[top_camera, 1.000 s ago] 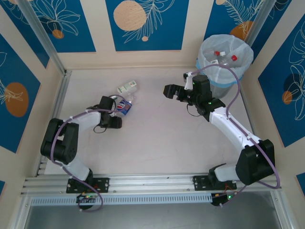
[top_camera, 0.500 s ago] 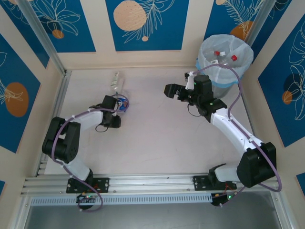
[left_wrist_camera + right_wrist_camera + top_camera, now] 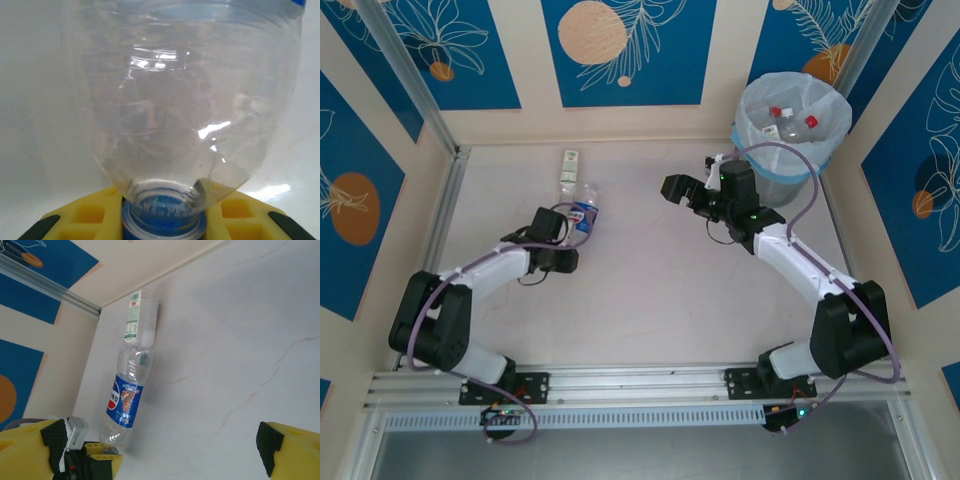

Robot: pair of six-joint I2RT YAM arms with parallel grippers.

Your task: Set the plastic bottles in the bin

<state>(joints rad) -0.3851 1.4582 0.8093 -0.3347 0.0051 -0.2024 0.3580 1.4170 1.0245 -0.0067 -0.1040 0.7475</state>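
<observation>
- The left arm stretches low and forward over the pale marbled table (image 3: 650,290), with its forearm close to the surface.
- The left gripper (image 3: 570,232) is closed. Its yellow pads (image 3: 85,220) press on both sides of the blue cap of a clear, crushed plastic bottle with a blue label (image 3: 122,405).
- The blue-labelled bottle lies on the table and points straight away from the fingers.
- Just beyond its far end lies a clear plastic bottle with a green-white label (image 3: 136,320). Whether the two touch I cannot tell.
- The right arm is raised and bent at the elbow, with its wrist turned leftward.
- The right gripper (image 3: 678,190) hangs above the table, jaws spread wide, holding nothing.
- The round grey metal bin with a translucent bag liner (image 3: 790,150) stands behind this gripper, near its wrist.
- Red-capped bottles (image 3: 775,111) lie inside the bin.
</observation>
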